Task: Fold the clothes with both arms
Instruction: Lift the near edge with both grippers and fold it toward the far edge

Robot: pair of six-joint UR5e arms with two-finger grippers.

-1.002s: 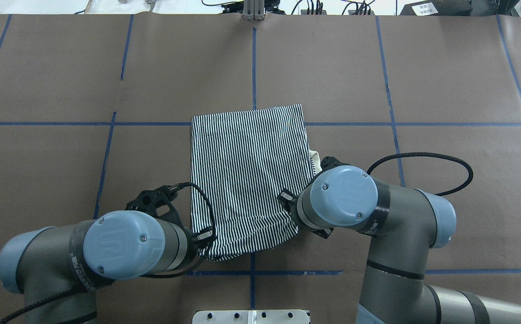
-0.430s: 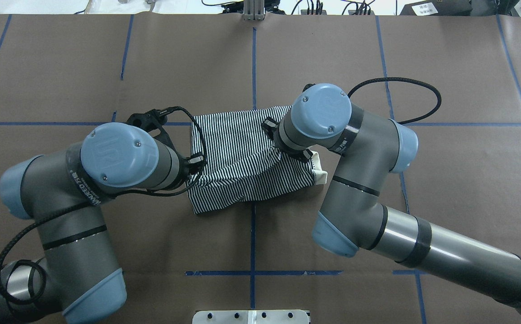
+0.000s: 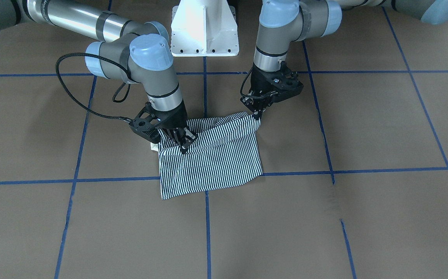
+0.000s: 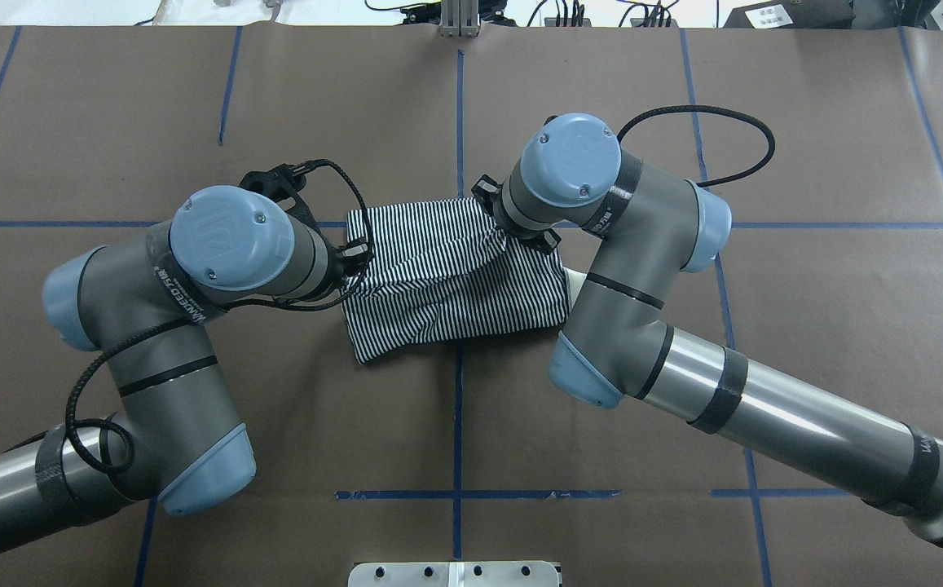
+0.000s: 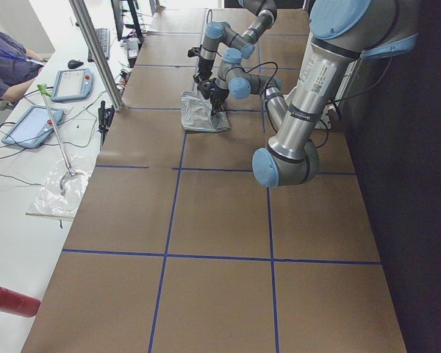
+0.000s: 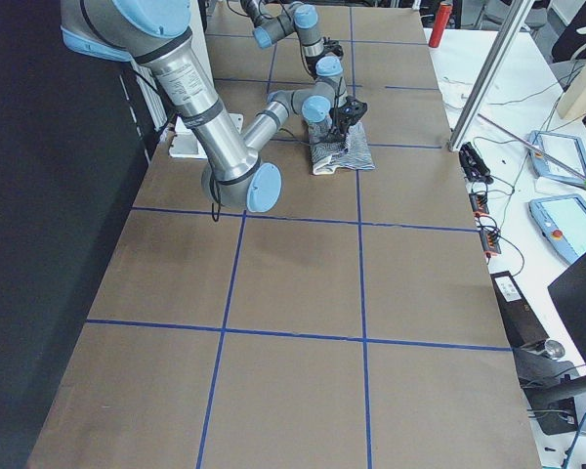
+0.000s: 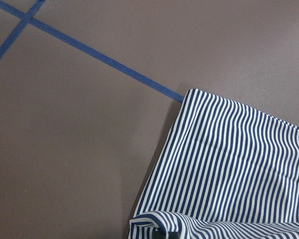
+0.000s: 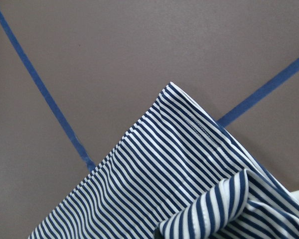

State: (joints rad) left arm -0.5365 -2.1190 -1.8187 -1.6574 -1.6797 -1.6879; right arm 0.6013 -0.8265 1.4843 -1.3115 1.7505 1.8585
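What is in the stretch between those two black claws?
Only the striped polo shirt: its gripped edge runs, slightly bunched, from the right gripper to the left gripper. The exterior front-facing view shows this best.

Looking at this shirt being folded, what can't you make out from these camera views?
- On the shirt, buttons and logo: hidden in every view, folded under the striped cloth; only a cream sliver of collar shows.
- The left gripper and right gripper: covered by their own wrists in the overhead view, seen pinching the shirt only from the front.
- Wrist views: the grip itself is cut off at the bottom edge.
- Side views: shirt too small for detail.
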